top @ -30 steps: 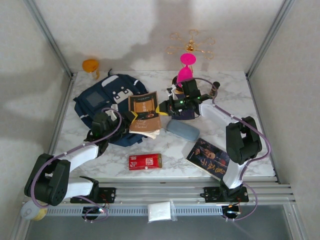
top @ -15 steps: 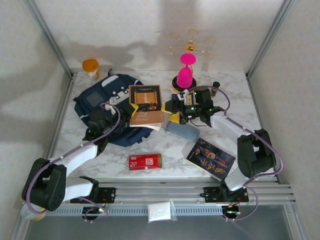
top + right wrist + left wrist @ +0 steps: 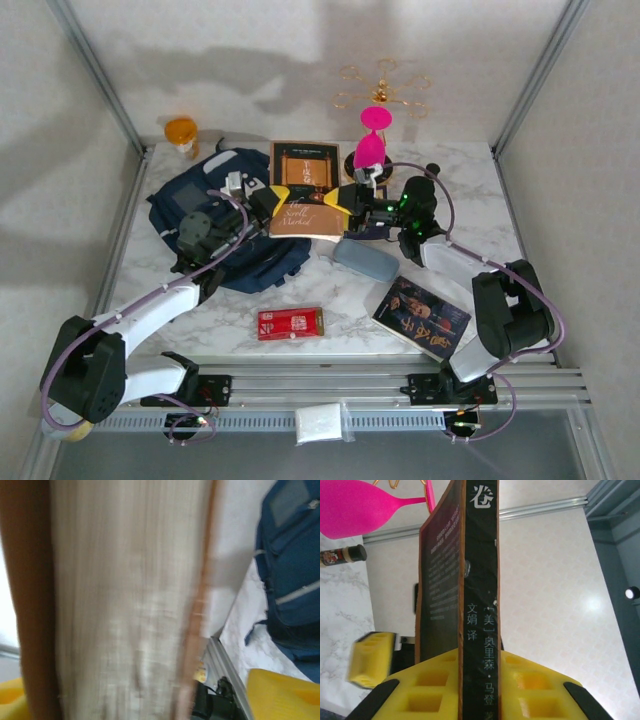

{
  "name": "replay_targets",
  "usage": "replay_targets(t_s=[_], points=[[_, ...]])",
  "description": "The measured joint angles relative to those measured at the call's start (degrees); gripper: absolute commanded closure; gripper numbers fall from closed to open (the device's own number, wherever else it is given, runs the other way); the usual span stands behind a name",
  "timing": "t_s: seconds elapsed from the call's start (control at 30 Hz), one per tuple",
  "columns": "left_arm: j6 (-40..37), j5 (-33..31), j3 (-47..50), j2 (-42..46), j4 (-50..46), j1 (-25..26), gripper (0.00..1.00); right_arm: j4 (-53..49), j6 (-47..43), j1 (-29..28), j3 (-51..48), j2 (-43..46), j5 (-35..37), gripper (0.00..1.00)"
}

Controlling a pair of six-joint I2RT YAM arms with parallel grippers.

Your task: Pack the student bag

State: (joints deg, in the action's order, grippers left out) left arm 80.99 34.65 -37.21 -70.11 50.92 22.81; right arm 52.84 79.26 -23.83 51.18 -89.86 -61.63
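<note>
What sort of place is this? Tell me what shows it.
Probably a robotics lab test cell: a marble-look table boxed in by aluminium rails and plain white panels, with the student bag staged as a prop.

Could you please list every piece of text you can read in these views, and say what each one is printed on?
"卷": top of the spine of the brown book.
"文娟 译": lower on that spine.
"[美] 奥里森·马登": beside that; the next character is cut off.
"The Scroll Marked": that book's front cover.
Too small or blurred to read: the rest of its cover print, the label of the small bottle, the red packet, the dark book.
</note>
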Motion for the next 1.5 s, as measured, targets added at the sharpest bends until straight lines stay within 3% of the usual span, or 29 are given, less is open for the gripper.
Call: replay_targets(t_s=[0.17, 0.47, 0.57, 0.63, 0.67, 0.73, 0.97, 1.13, 1.33, 1.5], points=[[-4.9, -1.0, -1.7, 0.5, -8.7, 0.0, 1.0, 4.9, 3.1, -0.1, -0.1, 1.5, 0.0, 0.42], [-11.4, -2.2, -2.8, 1.2, -17.9, 0.0, 1.0, -14.3, -8.0, -0.1, 2.0, 3.5, 0.5, 0.78], [-13.0, -2.6, -2.8, 1.2, -19.2, 0.0, 0.83, -20.8, -11.7, -0.1, 3.4, 3.5, 1.0, 0.95], [-15.6, -3.5, -3.5, 1.2, -22.4, 0.0, 0.54, -26.0, -15.2, 0.0, 5.1, 3.5, 1.4, 0.99], [-16.5, -4.0, -4.0, 1.2, -24.0, 0.0, 0.43, -28.3, -16.7, 0.0, 5.9, 3.5, 1.6, 1.0], [-21.5, -5.4, -6.6, 1.3, -30.6, 0.0, 0.38, -33.5, -20.0, 0.7, 7.5, 3.5, 3.0, 1.0], [-42.2, -17.2, -17.9, 1.1, -56.6, 3.1, 0.36, -51.1, -29.5, 7.7, 8.1, 7.0, 9.1, 1.0], [-53.8, -23.9, -21.8, -6.6, -69.0, 7.7, 0.36, -57.7, -34.2, 13.2, 7.3, 9.6, 10.7, 1.0], [-61.4, -32.2, -23.2, -17.6, -76.8, 11.3, 0.34, -60.0, -36.7, 16.7, 5.0, 11.0, 10.5, 1.0], [-63.5, -38.2, -23.9, -21.7, -78.8, 11.5, 0.39, -60.4, -37.3, 17.0, 3.8, 11.0, 10.3, 1.0]])
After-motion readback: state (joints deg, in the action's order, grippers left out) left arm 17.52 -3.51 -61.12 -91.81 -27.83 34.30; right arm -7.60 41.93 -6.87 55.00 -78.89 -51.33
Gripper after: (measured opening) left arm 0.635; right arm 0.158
